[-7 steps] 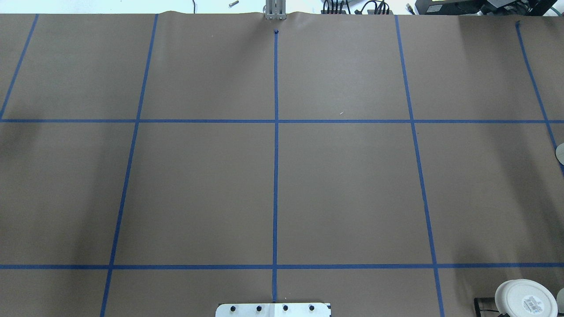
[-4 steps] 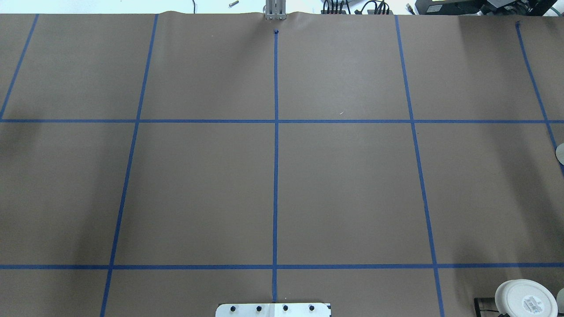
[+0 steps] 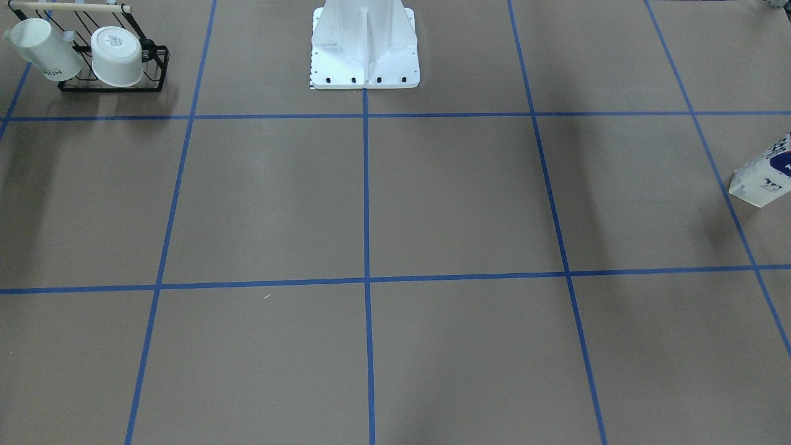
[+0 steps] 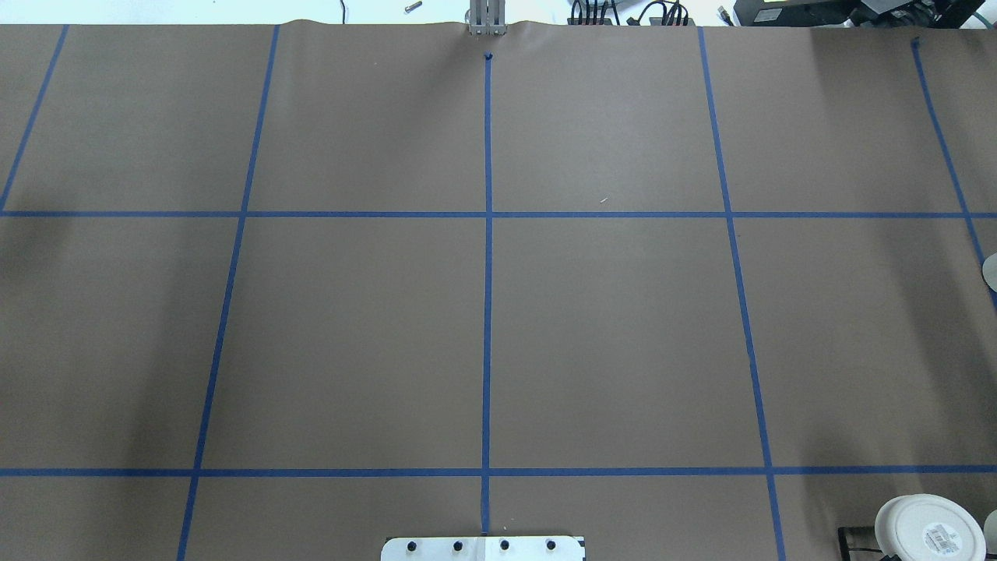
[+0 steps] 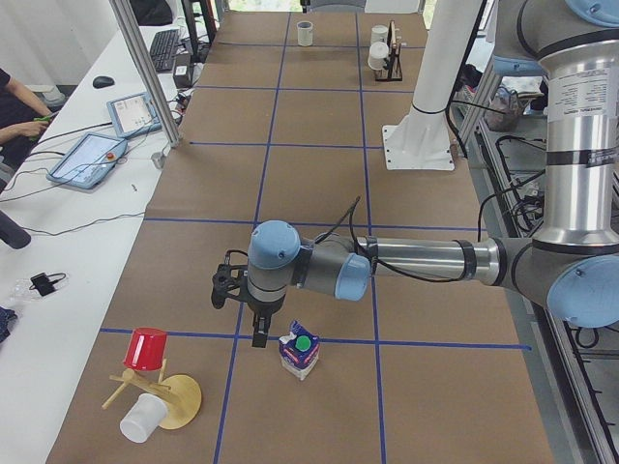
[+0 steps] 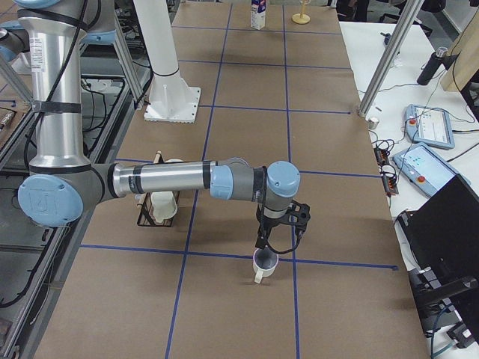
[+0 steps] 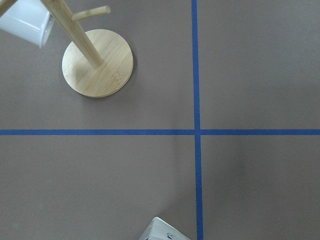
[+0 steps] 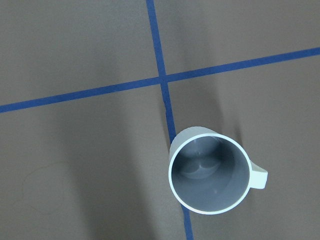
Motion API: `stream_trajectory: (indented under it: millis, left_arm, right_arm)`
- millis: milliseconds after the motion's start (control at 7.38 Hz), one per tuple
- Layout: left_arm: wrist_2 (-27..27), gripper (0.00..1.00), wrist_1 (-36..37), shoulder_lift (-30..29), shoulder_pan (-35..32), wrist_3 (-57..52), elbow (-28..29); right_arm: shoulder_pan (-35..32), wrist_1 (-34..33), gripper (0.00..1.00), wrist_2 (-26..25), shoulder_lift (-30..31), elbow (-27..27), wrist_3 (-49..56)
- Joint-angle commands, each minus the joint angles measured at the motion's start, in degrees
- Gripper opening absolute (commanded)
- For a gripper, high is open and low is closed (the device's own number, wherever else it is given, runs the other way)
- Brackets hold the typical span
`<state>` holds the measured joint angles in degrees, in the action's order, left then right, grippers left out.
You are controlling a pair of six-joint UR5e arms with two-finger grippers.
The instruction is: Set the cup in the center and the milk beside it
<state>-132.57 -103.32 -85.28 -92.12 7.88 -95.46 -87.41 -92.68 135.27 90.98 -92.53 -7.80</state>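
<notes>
The cup is a pale mug with a grey inside. It stands upright on a blue tape line at the table's right end, also seen in the exterior right view. My right gripper hangs just above it; I cannot tell if it is open. The milk, with a green cap, stands at the table's left end and shows at the front-facing view's edge. My left gripper hangs beside it, apart; its state is unclear. The center is bare, as in the front-facing view.
A black wire rack with two white mugs stands near the cup, also in the exterior right view. A wooden mug tree with a red and a white cup stands near the milk. The robot's white base is at the table's edge.
</notes>
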Motion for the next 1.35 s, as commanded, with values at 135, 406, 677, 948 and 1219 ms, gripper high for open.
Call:
stream_trajectory:
  millis: [135,406,677,948,1219]
  left_arm:
    - [0.0,0.99,-3.9,0.7,0.0,0.1,0.4]
    - [-0.1,0.99,-3.9,0.7,0.0,0.2,0.3]
    - [-0.1,0.99,-3.9,0.7,0.0,0.2,0.3]
    - [-0.1,0.99,-3.9,0.7,0.0,0.2,0.4]
    - [-0.1,0.99,-3.9,0.7,0.0,0.1,0.4]
  right_arm:
    - [0.0,14.2,1.0,0.3,-0.8,11.7,2.7]
    - [0.0,18.2,1.0,0.1,-0.7,14.5,2.8]
    - [0.0,18.4,1.0,-0.1,-2.0,16.6,3.0]
    - [0.1,18.5,1.0,-0.3,-2.6,17.5,3.0]
    - [0.3,18.3,1.0,-0.2,-2.5,17.6,3.0]
